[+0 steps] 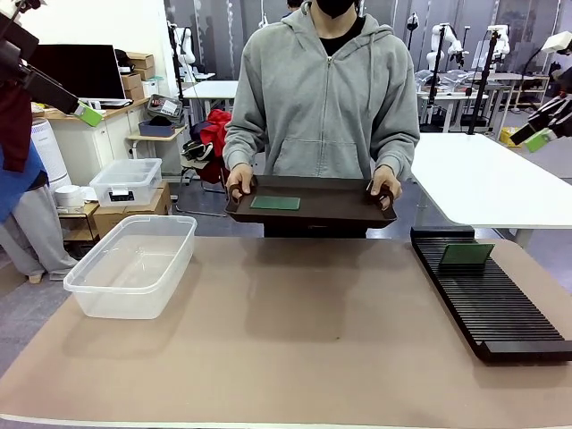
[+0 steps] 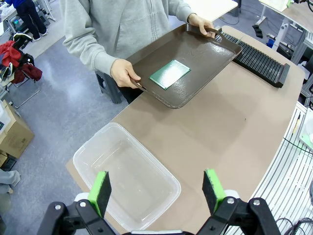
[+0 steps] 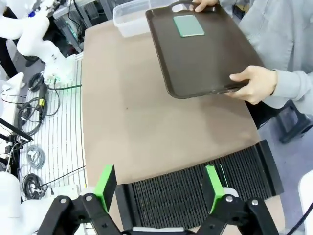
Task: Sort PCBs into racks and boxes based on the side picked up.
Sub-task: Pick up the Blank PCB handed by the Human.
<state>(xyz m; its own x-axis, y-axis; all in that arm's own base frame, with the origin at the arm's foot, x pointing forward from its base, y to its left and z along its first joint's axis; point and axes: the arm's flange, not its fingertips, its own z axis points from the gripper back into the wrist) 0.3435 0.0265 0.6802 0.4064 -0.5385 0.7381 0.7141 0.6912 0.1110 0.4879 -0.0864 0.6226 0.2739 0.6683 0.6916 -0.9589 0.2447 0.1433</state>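
One green PCB lies flat on a dark brown handled tray that a person holds by both handles at the table's far edge. The other PCB stands upright in the far end of the long black rack on the right. The clear tub sits on the left with nothing in it. My left gripper hangs high at the upper left, open above the tub. My right gripper hangs high at the upper right, open above the rack. Both wrist views show the tray's PCB.
A smaller lidded clear box stands on a cardboard box beyond the table's left. A white table lies behind the rack. The person's hands grip the tray. Brown tabletop stretches between tub and rack.
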